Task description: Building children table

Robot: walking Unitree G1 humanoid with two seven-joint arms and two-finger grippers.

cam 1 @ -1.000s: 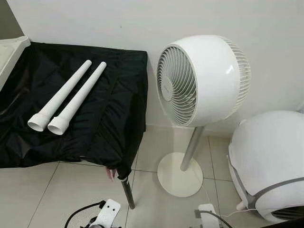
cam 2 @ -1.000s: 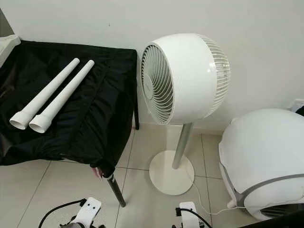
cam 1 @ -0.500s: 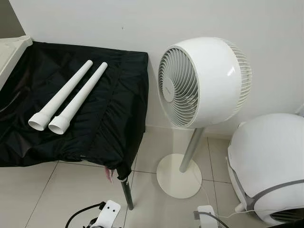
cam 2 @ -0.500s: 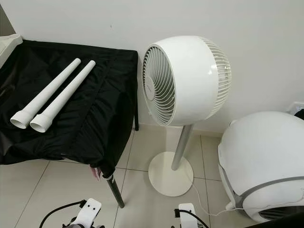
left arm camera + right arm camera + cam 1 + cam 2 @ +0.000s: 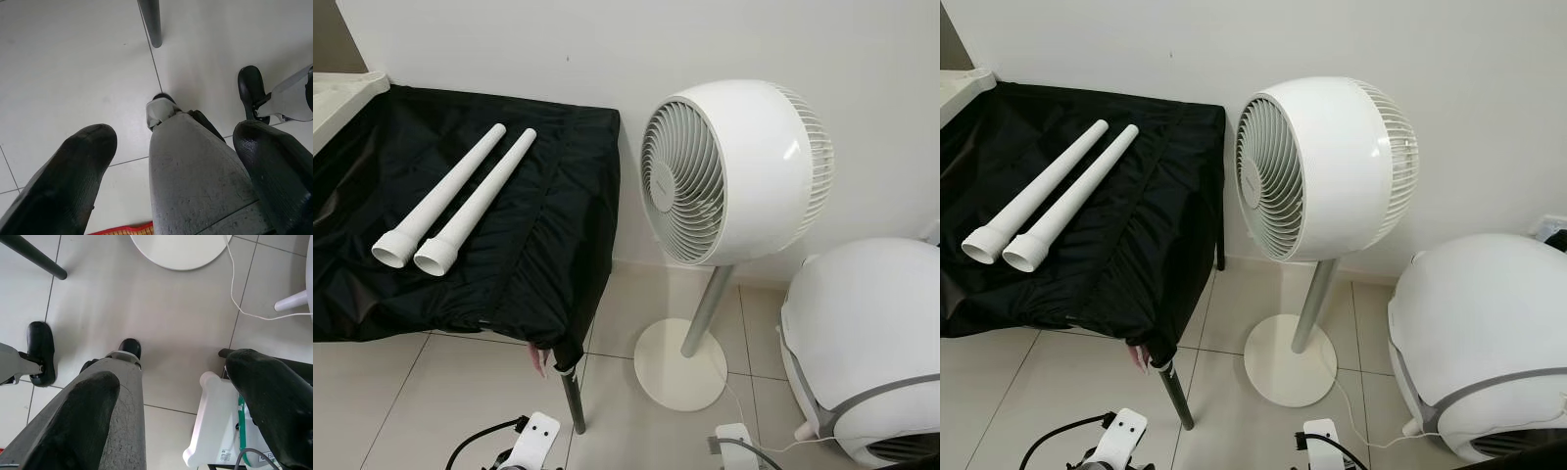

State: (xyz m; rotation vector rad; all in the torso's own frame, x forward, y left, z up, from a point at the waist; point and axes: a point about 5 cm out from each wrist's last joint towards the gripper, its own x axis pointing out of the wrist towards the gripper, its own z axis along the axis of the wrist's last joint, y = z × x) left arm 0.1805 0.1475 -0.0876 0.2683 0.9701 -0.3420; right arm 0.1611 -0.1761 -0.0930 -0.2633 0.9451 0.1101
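Note:
Two white tube-shaped table legs (image 5: 438, 196) (image 5: 477, 200) lie side by side on a table draped in black cloth (image 5: 543, 245), flared ends toward me. A pale tabletop piece (image 5: 342, 90) pokes in at the cloth's far left corner. Both arms hang low beside my legs, well below the tubes. My left gripper (image 5: 173, 134) is open over the floor tiles, with my own grey leg seen between its fingers. My right gripper (image 5: 171, 369) is open too and holds nothing.
A white pedestal fan (image 5: 734, 171) stands right of the table on a round base (image 5: 680, 364). A big white domed appliance (image 5: 867, 348) sits at the far right. A thin cord (image 5: 239, 298) trails across the tiles. The table's dark metal leg (image 5: 572, 406) stands near me.
The whole picture has drifted slightly as the camera moved. The tubes, fan and both hanging arms are where they were.

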